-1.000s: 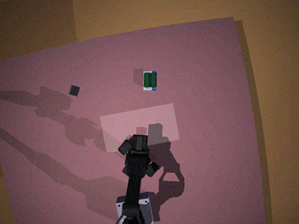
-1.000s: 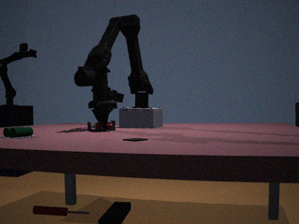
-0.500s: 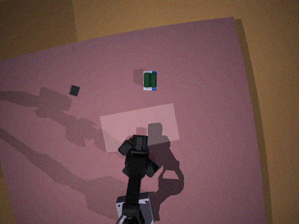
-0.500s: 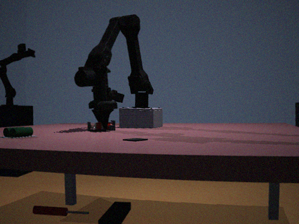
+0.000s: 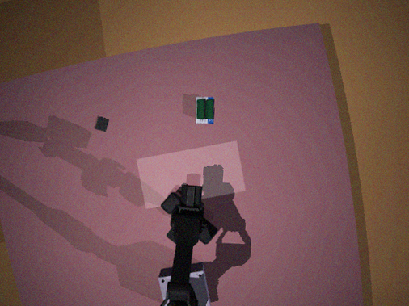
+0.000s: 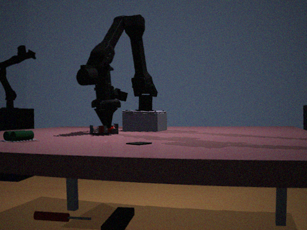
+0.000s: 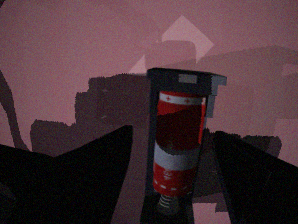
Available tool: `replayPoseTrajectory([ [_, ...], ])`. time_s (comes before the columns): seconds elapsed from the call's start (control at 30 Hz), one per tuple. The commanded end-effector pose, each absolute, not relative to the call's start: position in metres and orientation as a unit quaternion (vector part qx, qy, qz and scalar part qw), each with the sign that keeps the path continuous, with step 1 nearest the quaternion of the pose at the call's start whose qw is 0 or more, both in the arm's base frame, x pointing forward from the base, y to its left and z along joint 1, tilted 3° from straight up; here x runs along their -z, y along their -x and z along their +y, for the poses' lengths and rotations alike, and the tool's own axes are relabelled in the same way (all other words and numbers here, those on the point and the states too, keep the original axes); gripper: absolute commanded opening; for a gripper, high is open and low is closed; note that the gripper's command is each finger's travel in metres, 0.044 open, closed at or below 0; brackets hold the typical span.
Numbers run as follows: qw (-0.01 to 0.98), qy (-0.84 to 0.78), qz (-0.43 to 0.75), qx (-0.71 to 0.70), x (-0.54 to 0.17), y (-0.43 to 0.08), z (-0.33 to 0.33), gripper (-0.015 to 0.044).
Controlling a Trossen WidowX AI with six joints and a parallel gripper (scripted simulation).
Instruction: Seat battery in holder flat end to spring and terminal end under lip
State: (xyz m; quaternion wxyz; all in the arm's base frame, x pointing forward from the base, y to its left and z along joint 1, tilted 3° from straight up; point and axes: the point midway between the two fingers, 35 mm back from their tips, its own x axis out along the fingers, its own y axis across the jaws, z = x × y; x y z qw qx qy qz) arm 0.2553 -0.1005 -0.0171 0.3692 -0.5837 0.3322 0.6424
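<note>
The red battery (image 7: 176, 127) (image 6: 100, 129) lies lengthwise in the dark holder (image 7: 151, 120) (image 6: 91, 130). In the wrist view its end with the plus marks is at the far end wall, by the lip, and its other end is at the coiled spring (image 7: 168, 205). I cannot tell whether it lies fully flat. My gripper (image 7: 173, 136) (image 6: 106, 127) is open, with a black finger on each side of the battery and a visible gap to each. In the top view the arm hides the battery and holder.
A pack of green cells (image 5: 205, 108) (image 6: 18, 135) lies beyond the gripper. A small dark square (image 5: 102, 123) (image 6: 138, 143) lies off to the side. The arm's pale base box (image 6: 140, 121) stands behind the holder in the exterior view. A red screwdriver (image 6: 51, 216) is below the table.
</note>
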Motion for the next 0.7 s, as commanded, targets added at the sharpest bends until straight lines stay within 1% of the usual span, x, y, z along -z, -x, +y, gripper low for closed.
replayPoseTrajectory([
  [0.0, 0.369, 0.588, 0.331, -0.639, -0.008, -0.258, -0.103, 0.0294],
  [0.17, 0.369, 0.590, 0.331, -0.637, -0.057, -0.253, -0.103, 0.0425],
  [0.2, 0.369, 0.590, 0.331, -0.637, -0.059, -0.252, -0.103, 0.0440],
  [0.67, 0.369, 0.590, 0.331, -0.637, -0.059, -0.253, -0.103, 0.0440],
])
